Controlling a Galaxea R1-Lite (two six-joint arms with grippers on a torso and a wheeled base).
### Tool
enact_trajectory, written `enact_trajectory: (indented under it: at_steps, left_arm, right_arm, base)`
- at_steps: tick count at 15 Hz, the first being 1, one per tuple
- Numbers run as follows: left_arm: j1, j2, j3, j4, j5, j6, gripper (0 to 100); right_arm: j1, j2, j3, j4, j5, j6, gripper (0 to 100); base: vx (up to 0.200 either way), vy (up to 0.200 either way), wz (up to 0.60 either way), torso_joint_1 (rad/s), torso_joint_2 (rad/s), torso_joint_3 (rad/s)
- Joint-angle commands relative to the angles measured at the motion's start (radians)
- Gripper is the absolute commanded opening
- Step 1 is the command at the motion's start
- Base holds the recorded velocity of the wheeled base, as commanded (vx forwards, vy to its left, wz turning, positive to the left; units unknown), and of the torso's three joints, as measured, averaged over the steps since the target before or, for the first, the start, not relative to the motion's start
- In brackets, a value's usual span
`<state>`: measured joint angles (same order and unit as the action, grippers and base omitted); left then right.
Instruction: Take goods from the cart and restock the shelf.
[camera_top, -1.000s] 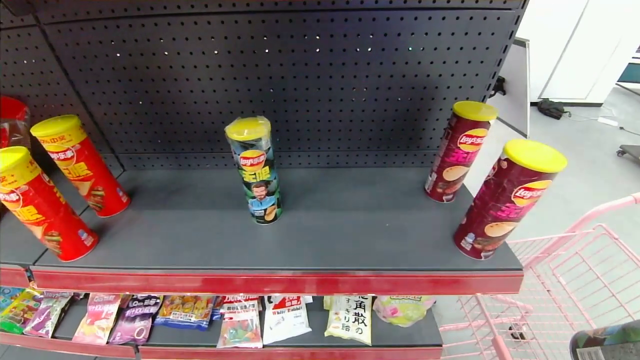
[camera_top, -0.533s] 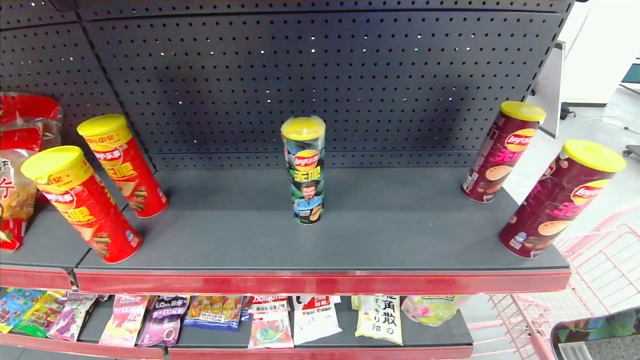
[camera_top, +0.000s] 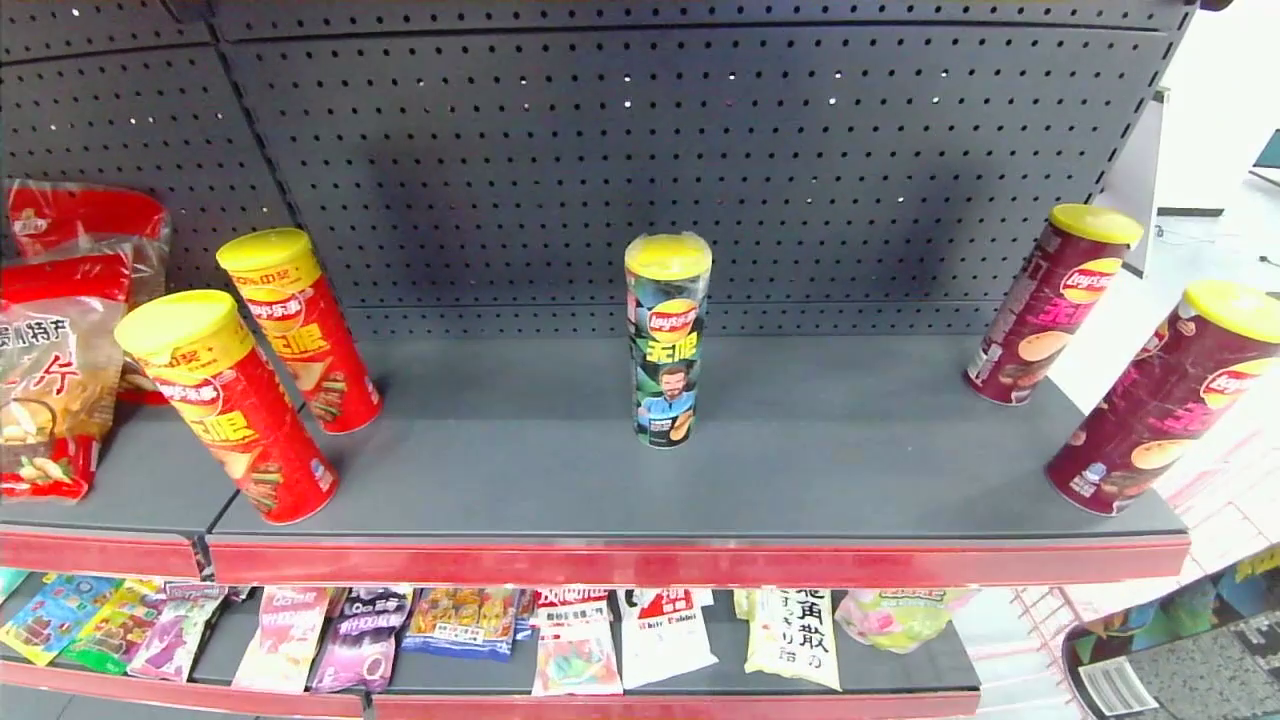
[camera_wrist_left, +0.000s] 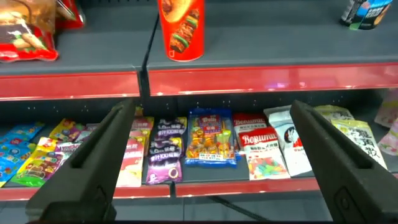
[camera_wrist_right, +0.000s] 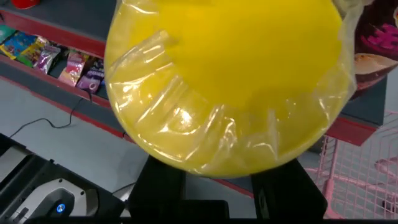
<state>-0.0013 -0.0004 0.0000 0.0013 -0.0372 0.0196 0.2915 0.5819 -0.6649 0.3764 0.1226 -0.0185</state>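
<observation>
A can of crisps sits clamped in the right gripper at the near right, below the shelf edge and beside the pink cart. The left gripper hangs spread wide, holding nothing. A similar dark can stands mid-shelf between red cans and purple cans. The held can appears out of the cart but not yet shelved.

white wall, grey floor

Two long, flat, dark grey fingers are seen on the left gripper; the right gripper is shown as black, blocky parts.
</observation>
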Motion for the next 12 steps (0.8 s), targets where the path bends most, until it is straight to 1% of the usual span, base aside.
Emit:
enact_trajectory:
  at_steps: [1,7,9,11,12]
  left_arm:
    - [0.0,0.0,0.0,-0.001,0.0,0.0,100]
    - [0.0,0.0,-0.002,0.002,0.002,-0.006,100]
    - [-0.002,0.036,-0.002,0.003,0.002,-0.006,100]
    - [-0.005,0.086,-0.002,0.002,-0.001,0.01,100]
    - [-0.009,0.089,-0.002,0.002,-0.006,0.031,100]
  right_arm:
    - [0.002,0.022,-0.001,-0.001,0.002,0.0,0]
    - [0.002,0.041,-0.004,-0.005,0.054,-0.003,0]
    - [0.002,0.079,0.005,-0.08,0.058,-0.021,0]
    - [0.0,0.131,0.008,-0.145,0.057,-0.047,0]
    - [0.002,0.139,0.007,-0.149,0.058,-0.051,0]
  base:
    - [0.2,0.0,0.0,-0.022,-0.02,0.007]
    - [0.0,0.0,0.0,0.0,0.0,0.0]
    - [0.0,0.0,0.0,0.0,0.0,0.0]
    - [0.0,0.0,0.0,0.0,0.0,0.0]
    - [0.0,0.0,0.0,0.0,0.0,0.0]
